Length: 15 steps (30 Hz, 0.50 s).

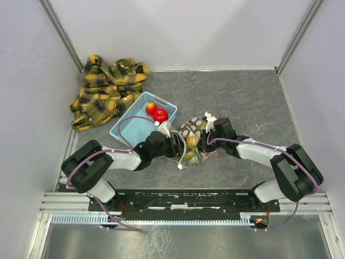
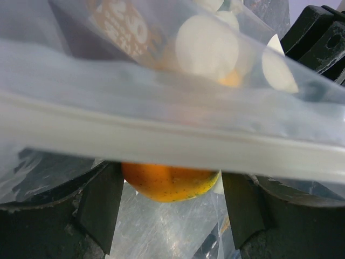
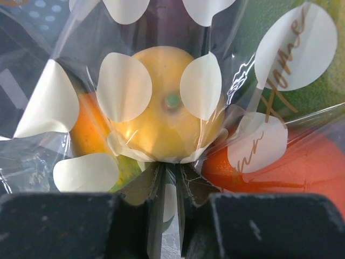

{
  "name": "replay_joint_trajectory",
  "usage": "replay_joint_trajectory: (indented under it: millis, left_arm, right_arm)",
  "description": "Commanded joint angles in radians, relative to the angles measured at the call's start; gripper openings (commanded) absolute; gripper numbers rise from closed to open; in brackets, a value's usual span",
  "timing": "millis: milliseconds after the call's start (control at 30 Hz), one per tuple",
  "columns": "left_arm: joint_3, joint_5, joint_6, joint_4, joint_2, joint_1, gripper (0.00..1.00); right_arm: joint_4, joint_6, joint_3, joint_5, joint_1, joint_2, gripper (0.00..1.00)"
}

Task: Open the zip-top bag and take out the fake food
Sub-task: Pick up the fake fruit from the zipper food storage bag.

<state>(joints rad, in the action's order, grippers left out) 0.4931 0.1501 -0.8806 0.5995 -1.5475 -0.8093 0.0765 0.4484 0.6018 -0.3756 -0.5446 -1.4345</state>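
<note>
One zip-top bag (image 1: pixel 190 134) is found in the middle of the top view, with the fake food (image 1: pixel 192 142) packed inside. Its thin skin is pinched by the right gripper (image 3: pixel 164 197), so it may be torn if tugged hard. One orange fruit (image 2: pixel 168 186) is seen between the spread jaws of the left gripper (image 2: pixel 170 178), not touched. It may be knocked away.

bag: clear plastic zip-top bag (image 2: pixel 108 70) with white oval dots, fills upper frame | white zip strip (image 2: pixel 161 141) crosses side to side | glossy orange-yellow plastic fruit (image 2: pixel 168 186) just below strip | left gripper (image 2: pixel 171 172): dark fingers (image 2: pixel 99 205) apart, flanking fruit, untouching
</note>
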Motion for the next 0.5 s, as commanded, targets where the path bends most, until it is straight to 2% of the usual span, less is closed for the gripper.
replay_joint_trajectory:
  millis: [0,167,467]
  left_arm:
    - [0.031,0.041,-0.023,0.059,0.021,-0.008,0.79]
    - [0.040,0.048,-0.027,0.063,0.008,-0.010,0.84]
    - [0.038,0.066,-0.046,0.092,-0.033,-0.010,0.86]
  right_arm:
    - [0.099,0.022,-0.004,-0.039,-0.012,0.027,0.20]
    - [0.129,0.044,0.007,-0.065,-0.013,-0.003,0.20]
    - [0.212,0.096,0.012,-0.101,-0.026,-0.061,0.19]
